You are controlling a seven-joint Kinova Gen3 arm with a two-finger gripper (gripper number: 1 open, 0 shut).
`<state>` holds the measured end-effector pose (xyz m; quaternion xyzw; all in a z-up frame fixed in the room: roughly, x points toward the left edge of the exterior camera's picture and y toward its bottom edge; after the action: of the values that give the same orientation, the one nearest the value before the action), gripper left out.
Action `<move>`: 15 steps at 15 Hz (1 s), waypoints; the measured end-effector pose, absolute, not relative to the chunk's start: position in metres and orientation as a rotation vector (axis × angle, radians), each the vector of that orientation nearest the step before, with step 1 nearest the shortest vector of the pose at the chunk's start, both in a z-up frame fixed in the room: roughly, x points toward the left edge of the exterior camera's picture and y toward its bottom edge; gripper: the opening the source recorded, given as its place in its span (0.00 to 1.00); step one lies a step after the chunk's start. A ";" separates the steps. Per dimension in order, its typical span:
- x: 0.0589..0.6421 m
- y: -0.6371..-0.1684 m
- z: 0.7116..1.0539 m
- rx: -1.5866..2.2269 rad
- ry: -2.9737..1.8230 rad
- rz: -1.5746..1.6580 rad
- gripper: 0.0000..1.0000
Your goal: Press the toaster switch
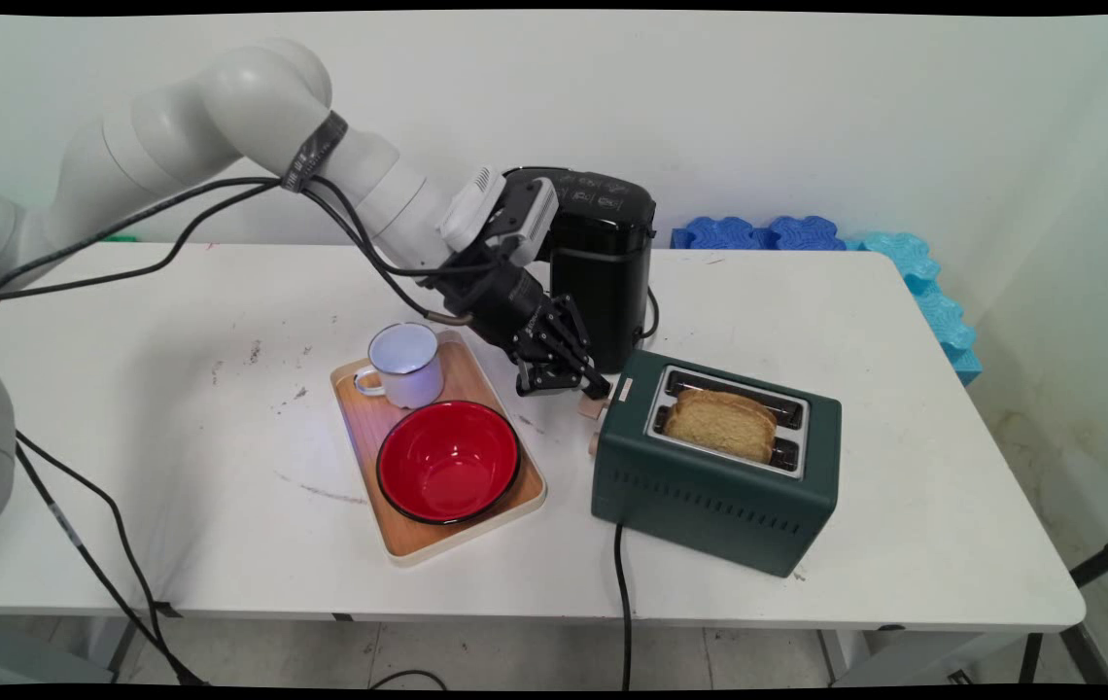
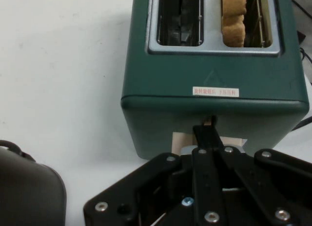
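A dark green two-slot toaster (image 1: 709,496) stands right of the table's middle, with a slice of toasted bread (image 1: 721,425) sticking up from its near slot; the far slot looks empty. My gripper (image 1: 597,391) is at the toaster's left end, fingers shut together, its tip resting against the pale wooden lever (image 1: 594,407). In the hand view the toaster (image 2: 214,65) fills the top. There the gripper (image 2: 207,131) points at the lever's beige plate (image 2: 184,138) just under the toaster's edge, and the bread (image 2: 234,16) shows in the right slot.
A black appliance (image 1: 603,262) stands right behind the gripper. To its left is a wooden tray (image 1: 360,418) holding a white mug (image 1: 406,365) and a red bowl (image 1: 449,460). Blue foam mats (image 1: 807,233) line the back right. The toaster's cord (image 1: 620,603) hangs over the front edge.
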<state>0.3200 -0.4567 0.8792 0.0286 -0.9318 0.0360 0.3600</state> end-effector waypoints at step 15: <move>0.322 -0.462 0.847 0.087 -2.408 0.084 0.00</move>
<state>0.3224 -0.4618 0.8475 0.0336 -0.9329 0.0327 0.3570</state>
